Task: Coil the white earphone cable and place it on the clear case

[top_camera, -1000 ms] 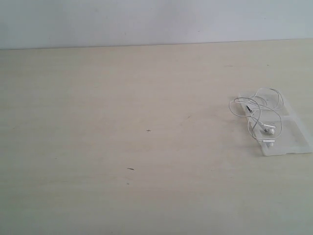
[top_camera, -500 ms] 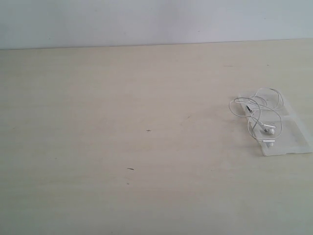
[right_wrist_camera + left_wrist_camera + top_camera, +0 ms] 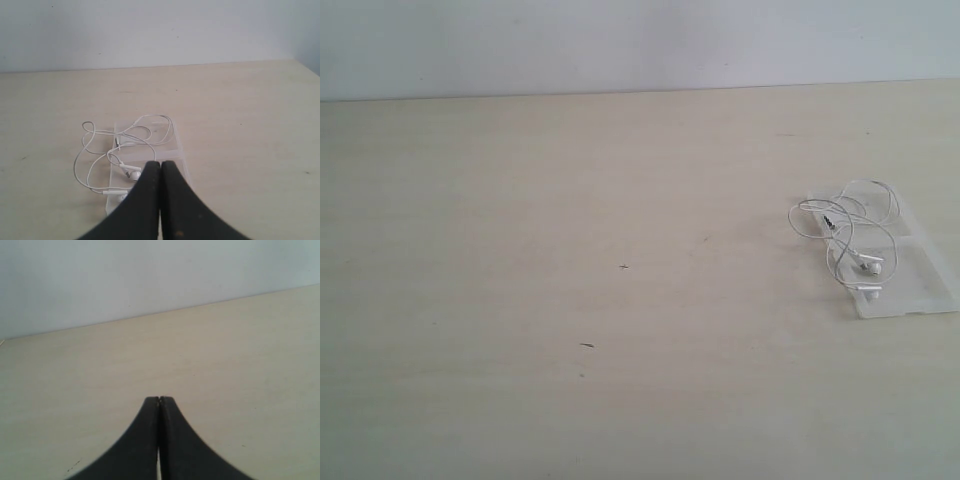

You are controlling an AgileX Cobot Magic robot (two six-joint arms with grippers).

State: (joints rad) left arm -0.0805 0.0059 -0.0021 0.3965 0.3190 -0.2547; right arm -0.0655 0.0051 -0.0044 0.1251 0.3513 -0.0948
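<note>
Pale wood counter (image 3: 570, 250), far edge meets a plain light wall (image 3: 620, 40). Wide open surface across the middle and the left of the exterior view.

Left end effector (image 3: 159, 400): jaws pressed together, holds nothing, touches nothing; only counter and wall ahead of it.

Right end effector (image 3: 160, 164): jaws pressed together too, empty. Clear case (image 3: 172, 150) lies flat on the counter just ahead of its tips, partly hidden behind them. White earphone cable (image 3: 132, 175) sits in loose loops on the case, earbuds near the tips, some loops spilling off one side of the case onto the counter. Contact between tips and case: none.

Exterior view shows clear case (image 3: 920, 270) close to its right border with the cable (image 3: 870, 266) on it. End effectors show only in the wrist views.
</note>
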